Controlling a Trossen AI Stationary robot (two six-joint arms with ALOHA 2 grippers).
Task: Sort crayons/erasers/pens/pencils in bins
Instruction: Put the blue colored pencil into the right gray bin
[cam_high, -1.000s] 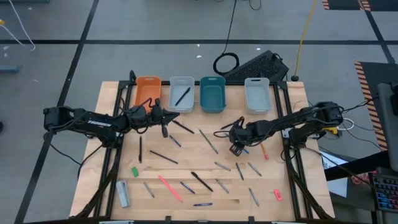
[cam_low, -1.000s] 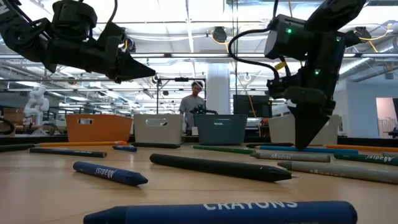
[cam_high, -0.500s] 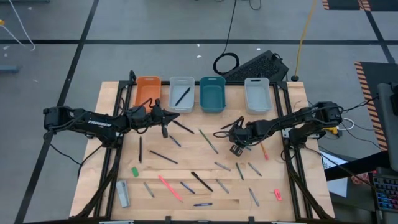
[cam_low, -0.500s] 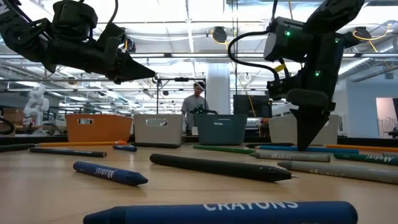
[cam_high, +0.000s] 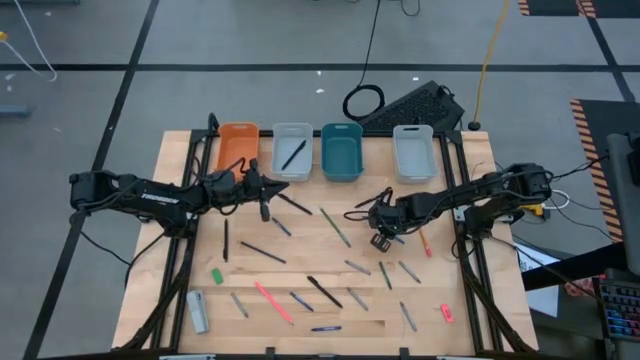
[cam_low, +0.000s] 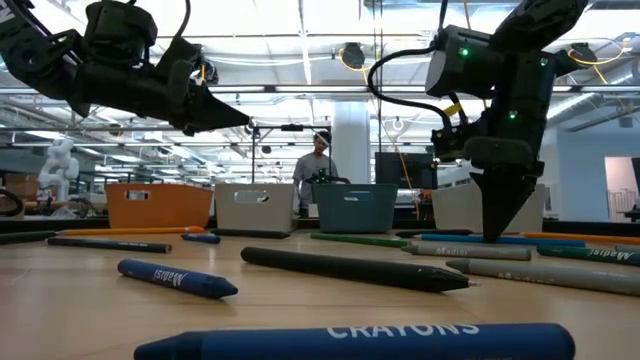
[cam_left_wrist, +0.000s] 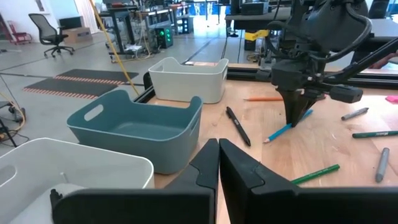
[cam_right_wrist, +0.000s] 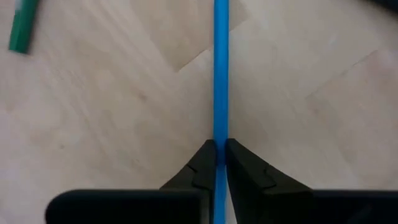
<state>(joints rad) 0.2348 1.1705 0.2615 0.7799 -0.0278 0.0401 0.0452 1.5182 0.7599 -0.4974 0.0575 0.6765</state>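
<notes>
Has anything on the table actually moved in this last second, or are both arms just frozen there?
Almost nothing. The right gripper has shifted very slightly sideways in the low view and has just closed on the blue pencil, tips down at the tabletop. The left gripper still hangs shut above the table near the grey-white bin. The bins and the scattered crayons, pens and pencils lie as before.

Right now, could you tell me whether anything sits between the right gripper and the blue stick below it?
Nothing visible does. The right gripper is already down on the blue stick, its fingers closed around it on the bare wooden table.
</notes>
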